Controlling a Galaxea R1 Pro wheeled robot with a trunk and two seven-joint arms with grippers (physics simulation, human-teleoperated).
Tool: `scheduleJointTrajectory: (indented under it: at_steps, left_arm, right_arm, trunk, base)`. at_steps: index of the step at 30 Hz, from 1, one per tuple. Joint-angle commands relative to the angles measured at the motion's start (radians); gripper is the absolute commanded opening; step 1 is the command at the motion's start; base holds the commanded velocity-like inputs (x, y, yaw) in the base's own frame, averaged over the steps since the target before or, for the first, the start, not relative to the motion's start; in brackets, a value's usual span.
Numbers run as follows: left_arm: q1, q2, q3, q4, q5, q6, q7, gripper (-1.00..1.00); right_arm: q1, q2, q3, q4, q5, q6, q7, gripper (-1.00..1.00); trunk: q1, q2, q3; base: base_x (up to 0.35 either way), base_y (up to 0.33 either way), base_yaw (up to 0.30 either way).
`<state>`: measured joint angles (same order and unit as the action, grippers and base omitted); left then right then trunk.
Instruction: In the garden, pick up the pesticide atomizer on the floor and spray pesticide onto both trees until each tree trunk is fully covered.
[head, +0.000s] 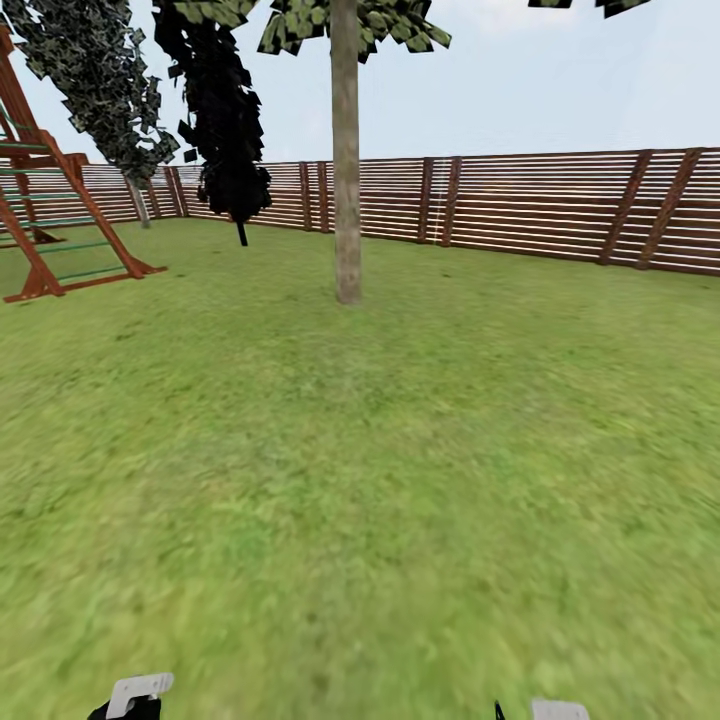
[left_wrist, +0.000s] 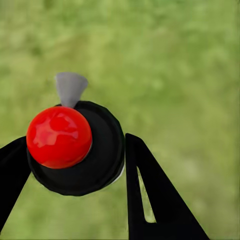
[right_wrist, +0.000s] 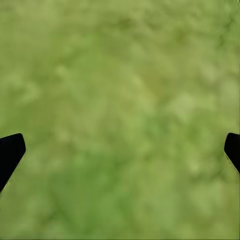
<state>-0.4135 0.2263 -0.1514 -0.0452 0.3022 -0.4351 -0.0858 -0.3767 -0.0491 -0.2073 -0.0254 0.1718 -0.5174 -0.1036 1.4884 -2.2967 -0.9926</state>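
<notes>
Left gripper (left_wrist: 75, 165) has its fingers (left_wrist: 150, 195) clamped on the pesticide atomizer (left_wrist: 80, 147), red cap up, grey nozzle poking over blurred grass; right gripper (right_wrist: 120, 150) hangs with fingers spread wide, bare lawn between them; ahead, one tree trunk (head: 346, 200) stands upright mid-lawn, well apart from the robot, open grass (head: 400, 480) all the way; slat fence (head: 540, 205) closes the back edge; red climbing frame (head: 50, 220) sits off left.
</notes>
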Motion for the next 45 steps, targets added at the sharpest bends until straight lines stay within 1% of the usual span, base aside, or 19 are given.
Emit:
scheduleJointTrajectory:
  at_steps: [1, 45]
  left_arm:
    - [-0.001, 0.0, -0.007, 0.001, 0.011, -0.003, -0.005, -1.0]
    - [-0.001, 0.001, -0.007, 0.001, 0.011, -0.004, -0.005, -1.0]
  right_arm:
    - [-0.001, 0.0, -0.006, 0.001, 0.011, -0.003, -0.005, 1.0]
    - [-0.001, 0.0, -0.006, 0.001, 0.011, -0.003, -0.005, 1.0]
  trunk:
    - [0.0, 0.0, -0.001]
    - [0.0, 0.0, -0.001]
  base:
    - [0.34, 0.0, 0.0]
    - [0.34, 0.0, 0.0]
